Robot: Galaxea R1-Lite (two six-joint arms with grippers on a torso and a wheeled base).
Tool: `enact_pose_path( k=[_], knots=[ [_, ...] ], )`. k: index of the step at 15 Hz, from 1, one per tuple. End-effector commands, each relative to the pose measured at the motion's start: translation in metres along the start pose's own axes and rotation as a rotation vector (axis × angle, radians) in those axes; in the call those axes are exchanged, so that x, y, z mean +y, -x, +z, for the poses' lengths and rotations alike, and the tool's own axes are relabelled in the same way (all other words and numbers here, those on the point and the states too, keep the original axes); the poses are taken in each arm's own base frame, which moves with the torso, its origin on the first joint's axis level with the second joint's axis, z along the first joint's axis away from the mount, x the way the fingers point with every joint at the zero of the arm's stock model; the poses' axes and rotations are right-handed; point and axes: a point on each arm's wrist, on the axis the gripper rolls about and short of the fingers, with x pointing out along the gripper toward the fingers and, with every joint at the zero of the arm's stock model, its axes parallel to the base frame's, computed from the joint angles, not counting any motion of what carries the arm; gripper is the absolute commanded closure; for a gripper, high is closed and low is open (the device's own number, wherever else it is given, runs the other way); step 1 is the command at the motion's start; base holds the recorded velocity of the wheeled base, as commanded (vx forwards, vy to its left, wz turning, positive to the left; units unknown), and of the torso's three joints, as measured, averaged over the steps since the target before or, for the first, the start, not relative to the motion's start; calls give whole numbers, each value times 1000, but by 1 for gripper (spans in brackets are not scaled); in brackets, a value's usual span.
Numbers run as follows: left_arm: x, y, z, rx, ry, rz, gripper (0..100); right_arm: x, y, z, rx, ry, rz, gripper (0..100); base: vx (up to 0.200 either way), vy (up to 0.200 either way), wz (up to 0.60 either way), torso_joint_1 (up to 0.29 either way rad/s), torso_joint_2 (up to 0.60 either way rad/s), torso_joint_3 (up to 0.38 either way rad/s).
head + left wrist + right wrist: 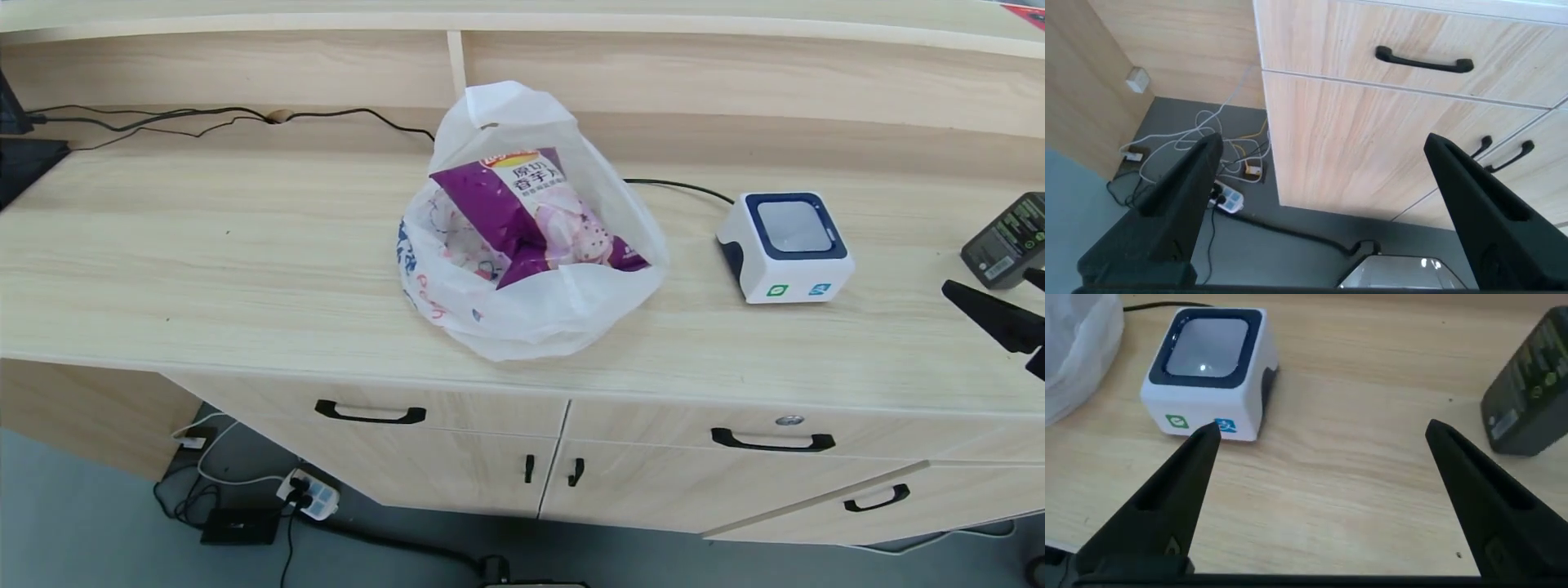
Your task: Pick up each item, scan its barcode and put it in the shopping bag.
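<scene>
At the right edge of the worktop [245, 269], the dark item is standing just back of the right gripper [1320, 433], which is hovering wide open, empty.

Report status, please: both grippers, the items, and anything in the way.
Left gripper open, low by the drawers. Right gripper open above counter, between scanner and dark item. Purple snack pack in shopping bag. Nothing in the way.

We see bright, even light across the counter [245, 269]. The bag [531, 327] casts only a faint, soft shadow, and the scanner [1208, 359] window carries a pale glare.
</scene>
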Motion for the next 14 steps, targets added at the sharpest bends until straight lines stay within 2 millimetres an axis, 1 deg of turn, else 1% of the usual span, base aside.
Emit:
enact_pose_path(
  k=[1,3,6,8,9,14],
  knots=[
    [0,0,0,-1,1,-2,0,-5,2,-5,3,-27,-25,0,0,-200,0,2,12,-2],
    [0,0,0,-1,-1,-2,0,-10,1,-8,-14,-32,-41,0,0,-200,0,-2,0,2],
    [0,0,0,-1,1,-2,0,-29,-9,-18,-62,10,-86,0,0,-200,0,4,5,5],
    [0,0,0,-1,1,-2,0,-38,-18,-26,-113,43,-93,0,0,-200,0,7,0,-2],
    [0,0,0,-3,1,-2,0,-39,-20,-28,-136,57,-89,0,0,0,0,0,0,0],
    [0,0,0,-3,1,0,0,-37,-21,-30,-133,46,-59,0,0,0,0,0,0,0]
  ],
)
